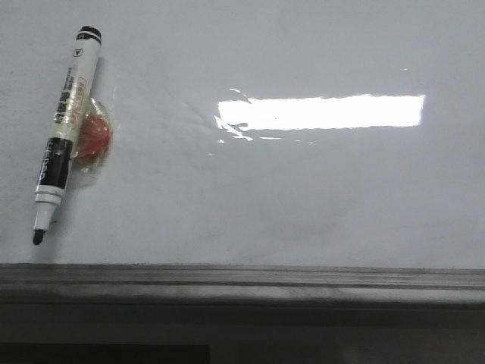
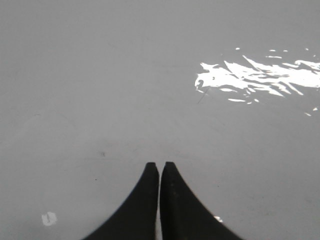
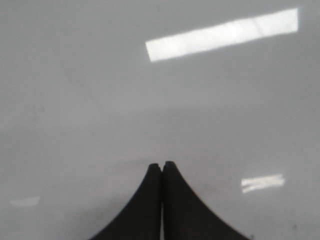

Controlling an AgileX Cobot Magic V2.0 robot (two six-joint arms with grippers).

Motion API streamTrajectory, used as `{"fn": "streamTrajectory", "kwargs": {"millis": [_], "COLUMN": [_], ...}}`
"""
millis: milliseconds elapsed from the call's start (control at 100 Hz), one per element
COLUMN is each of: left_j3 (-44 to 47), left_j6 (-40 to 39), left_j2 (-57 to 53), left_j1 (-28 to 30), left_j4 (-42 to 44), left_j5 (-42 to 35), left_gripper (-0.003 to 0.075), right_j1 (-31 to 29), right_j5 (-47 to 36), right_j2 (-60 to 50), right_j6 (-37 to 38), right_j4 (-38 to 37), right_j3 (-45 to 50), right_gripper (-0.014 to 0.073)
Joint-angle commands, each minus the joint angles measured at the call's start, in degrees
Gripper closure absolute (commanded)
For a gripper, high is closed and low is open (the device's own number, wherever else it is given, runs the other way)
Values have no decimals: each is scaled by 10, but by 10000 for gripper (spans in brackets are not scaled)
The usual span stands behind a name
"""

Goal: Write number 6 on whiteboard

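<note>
The whiteboard [image 1: 303, 189] fills the front view, pale grey and glossy, with a bright rectangular reflection. No number 6 shows on it in any view. An uncapped black-and-white marker [image 1: 65, 129] lies at the board's left side, its black tip pointing toward the near edge. Neither gripper appears in the front view. My left gripper [image 2: 159, 165] is shut with nothing between its jaws, over bare whiteboard [image 2: 125, 90]. My right gripper [image 3: 162, 164] is also shut and empty, above bare whiteboard [image 3: 100, 100].
A red object in clear wrap [image 1: 95, 136] lies against the marker's right side. The board's dark grey frame edge [image 1: 242, 282] runs along the near side. A small white speck [image 2: 48, 218] sits on the board near my left gripper.
</note>
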Motion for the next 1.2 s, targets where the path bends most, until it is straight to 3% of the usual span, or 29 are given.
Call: {"fn": "streamTrajectory", "kwargs": {"millis": [0, 200, 360, 410, 580, 650, 740, 860, 1000, 1190], "left_j3": [-8, -100, -144, -148, -148, -148, -155, -163, -164, -164], "left_j6": [-5, 17, 16, 16, 15, 15, 17, 27, 46, 41], "left_j2": [-1, 79, 136, 148, 177, 188, 203, 229, 267, 309], "left_j1": [-4, -4, -4, -4, -4, -4, -16, -77, -190, -355], "left_j4": [-15, -14, -18, -33, -62, -85, -86, -71, -26, -58], "left_j5": [-48, -15, -13, -15, -53, -74, -77, -95, -135, -148], "left_gripper": [740, 739, 725, 670, 326, 276, 282, 282, 282, 282], "right_j1": [2, 2, 2, 2, 2, 2, 2, 2, 2, 2], "right_j5": [2, 14, -22, -22, -20, -20, -20, -20, -20, -20], "right_j2": [13, 94, 144, 150, 155, 155, 155, 155, 155, 155], "right_j6": [1, 1, 1, 1, 1, 1, 1, 1, 1, 1], "right_j4": [4, 5, 6, 6, 6, 6, 6, 6, 6, 6], "right_j3": [-36, -89, -101, -101, -101, -101, -101, -101, -101, -101], "right_gripper": [657, 658, 658, 658, 658, 657, 658, 658, 658, 658]}}
